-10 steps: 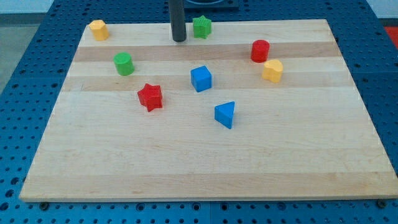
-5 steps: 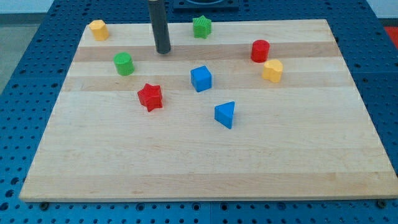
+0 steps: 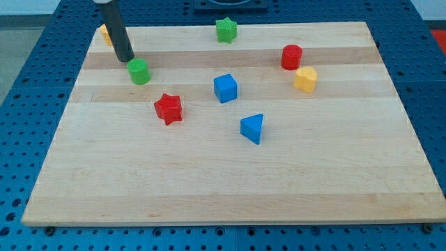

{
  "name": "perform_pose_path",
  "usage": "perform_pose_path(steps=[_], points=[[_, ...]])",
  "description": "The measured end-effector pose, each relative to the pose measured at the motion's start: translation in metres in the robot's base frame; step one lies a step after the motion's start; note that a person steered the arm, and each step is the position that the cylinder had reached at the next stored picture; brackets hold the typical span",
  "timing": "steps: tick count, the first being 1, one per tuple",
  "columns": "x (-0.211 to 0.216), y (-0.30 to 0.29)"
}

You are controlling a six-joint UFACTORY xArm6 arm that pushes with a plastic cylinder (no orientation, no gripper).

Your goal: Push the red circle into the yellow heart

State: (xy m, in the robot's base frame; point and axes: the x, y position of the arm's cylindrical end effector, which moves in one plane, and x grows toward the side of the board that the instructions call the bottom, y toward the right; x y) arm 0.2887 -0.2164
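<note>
The red circle (image 3: 291, 56) sits at the upper right of the wooden board (image 3: 230, 174). The yellow heart (image 3: 304, 79) lies just below and right of it, a small gap apart. My tip (image 3: 124, 59) is far to the view's left, at the upper left of the board, just above and left of the green circle (image 3: 139, 71). The rod hides most of a yellow block (image 3: 104, 31) at the top left corner.
A green star (image 3: 226, 30) sits at the top middle. A blue cube (image 3: 225, 88) is at the centre, a red star (image 3: 168, 108) to its lower left, and a blue triangle (image 3: 253, 128) to its lower right.
My tip has slid to the view's left and slightly down, from beside the green star to beside the green circle. No block has moved.
</note>
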Motion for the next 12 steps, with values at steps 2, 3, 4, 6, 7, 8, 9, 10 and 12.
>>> perform_pose_path(steps=[2, 3, 4, 6, 7, 8, 9, 10, 12], points=[[0.005, 0.039], [0.007, 0.054], [0.007, 0.055], [0.005, 0.09], [0.004, 0.115], [0.004, 0.155], [0.007, 0.168], [0.004, 0.172], [-0.01, 0.226]])
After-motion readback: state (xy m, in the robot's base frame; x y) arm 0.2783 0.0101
